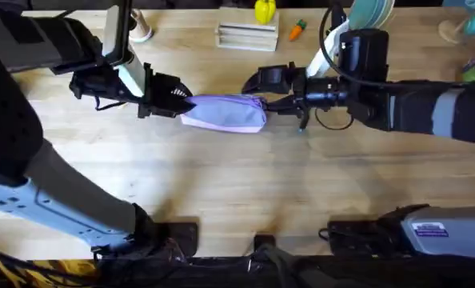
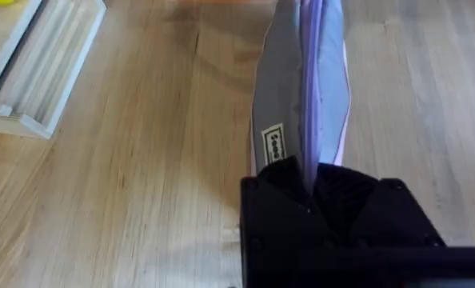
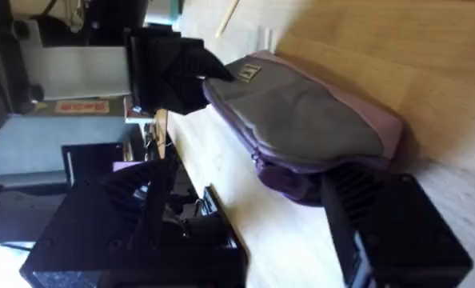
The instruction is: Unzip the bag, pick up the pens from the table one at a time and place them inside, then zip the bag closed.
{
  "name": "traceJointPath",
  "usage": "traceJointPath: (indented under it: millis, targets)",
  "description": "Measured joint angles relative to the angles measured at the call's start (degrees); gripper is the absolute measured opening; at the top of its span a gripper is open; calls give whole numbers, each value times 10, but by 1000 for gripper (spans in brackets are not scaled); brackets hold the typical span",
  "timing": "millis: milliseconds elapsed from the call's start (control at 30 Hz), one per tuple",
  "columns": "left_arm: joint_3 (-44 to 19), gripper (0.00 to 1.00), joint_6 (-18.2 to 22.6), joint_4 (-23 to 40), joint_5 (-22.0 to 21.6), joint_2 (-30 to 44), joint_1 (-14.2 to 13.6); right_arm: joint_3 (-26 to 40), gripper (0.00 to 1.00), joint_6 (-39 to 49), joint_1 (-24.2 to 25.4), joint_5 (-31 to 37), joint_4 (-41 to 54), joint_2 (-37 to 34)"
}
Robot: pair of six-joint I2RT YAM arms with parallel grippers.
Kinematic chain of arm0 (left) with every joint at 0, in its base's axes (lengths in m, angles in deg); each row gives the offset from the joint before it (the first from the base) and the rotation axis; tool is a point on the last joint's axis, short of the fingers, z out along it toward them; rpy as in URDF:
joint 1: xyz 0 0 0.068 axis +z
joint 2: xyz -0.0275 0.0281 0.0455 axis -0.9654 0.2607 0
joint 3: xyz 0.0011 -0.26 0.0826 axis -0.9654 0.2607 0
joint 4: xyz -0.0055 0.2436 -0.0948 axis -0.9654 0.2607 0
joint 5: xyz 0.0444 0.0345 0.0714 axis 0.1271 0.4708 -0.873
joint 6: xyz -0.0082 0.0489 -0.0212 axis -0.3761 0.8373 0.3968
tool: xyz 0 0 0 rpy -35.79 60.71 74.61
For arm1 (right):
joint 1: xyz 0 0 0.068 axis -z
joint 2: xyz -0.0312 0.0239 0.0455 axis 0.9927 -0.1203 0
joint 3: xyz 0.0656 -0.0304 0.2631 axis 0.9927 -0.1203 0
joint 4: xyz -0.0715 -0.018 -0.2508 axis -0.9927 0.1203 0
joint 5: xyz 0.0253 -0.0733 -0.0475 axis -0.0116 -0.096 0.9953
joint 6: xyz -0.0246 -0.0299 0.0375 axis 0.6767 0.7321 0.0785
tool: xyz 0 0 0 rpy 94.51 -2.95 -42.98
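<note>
Looks like the unzipping stage: bag (image 1: 225, 112) lies mid-desk, left hand (image 1: 181, 102) clamped on its left end, right hand (image 1: 279, 90) spread open at the other end. Next: pinch the zipper pull.

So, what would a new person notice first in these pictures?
First, the lavender bag in the middle of the table, with a gripper at each end. The left gripper is shut on one end; the right gripper is at the other. Behind stands a white slatted rack.
</note>
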Motion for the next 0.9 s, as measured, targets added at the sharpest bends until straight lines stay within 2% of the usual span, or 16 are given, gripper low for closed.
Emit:
traceJointPath:
  millis: [233, 533, 667, 900]
  targets:
    - [0, 43, 0, 1, -1, 0, 0, 0, 994, -2, 0, -60, -11, 0]
    - [0, 42, 0, 0, -1, 0, 0, 6, 994, -7, 0, -75, -7, 7]
    - [0, 42, 0, -1, -1, 0, 2, 29, 994, -25, -5, -85, 0, 8]
    - [-2, 42, 0, -4, -5, 0, 15, 83, 994, -36, -43, -89, 3, 8]
